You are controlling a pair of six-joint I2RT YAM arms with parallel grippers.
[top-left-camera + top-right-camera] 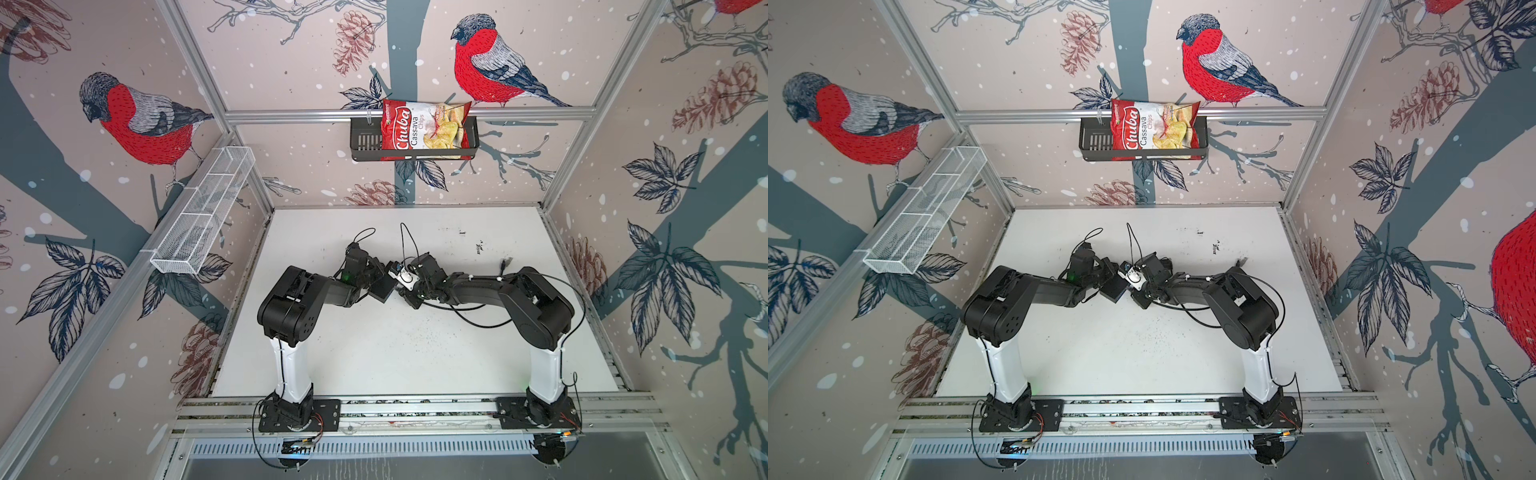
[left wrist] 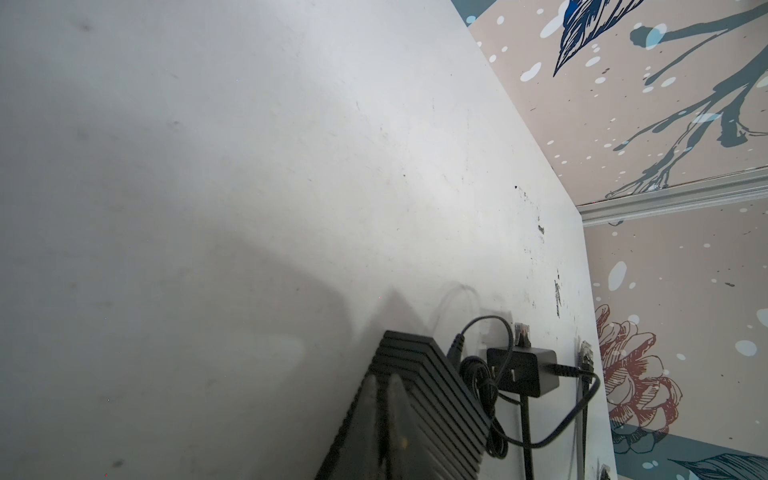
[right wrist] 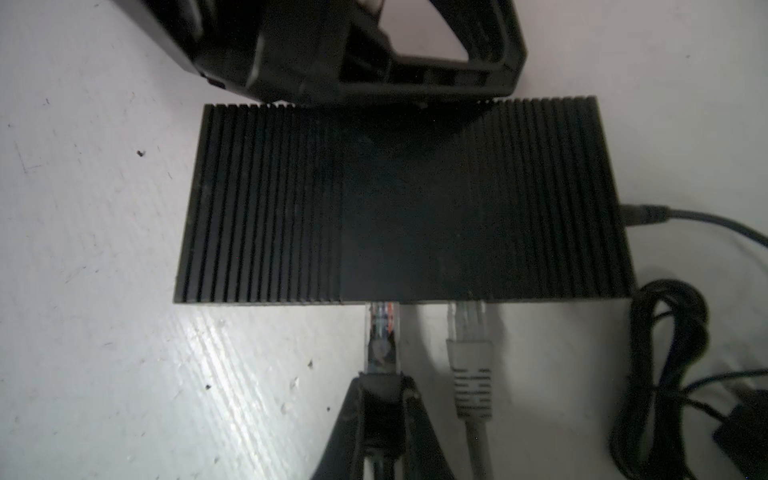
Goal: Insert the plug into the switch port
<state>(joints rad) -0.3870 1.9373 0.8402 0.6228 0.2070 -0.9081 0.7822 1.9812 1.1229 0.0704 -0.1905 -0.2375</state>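
The switch (image 3: 403,199), a flat black ribbed box, lies on the white table; both top views show it between the two grippers (image 1: 382,287) (image 1: 1114,289). My right gripper (image 3: 383,380) is shut on the black boot of a clear plug (image 3: 381,332). The plug's tip meets the switch's front edge; how deep it sits is hidden. A grey plug (image 3: 469,345) sits in the neighbouring port. My left gripper (image 2: 382,378) is shut, and its fingertips (image 2: 371,380) press on the switch's (image 2: 440,399) far edge.
The switch's power cord (image 3: 685,218) leaves its side, coils in a bundle (image 3: 660,353) and ends at a black adapter (image 2: 521,370). A loose cable end (image 1: 505,264) lies on the table by the right arm. A chips bag (image 1: 424,129) sits in a wall basket.
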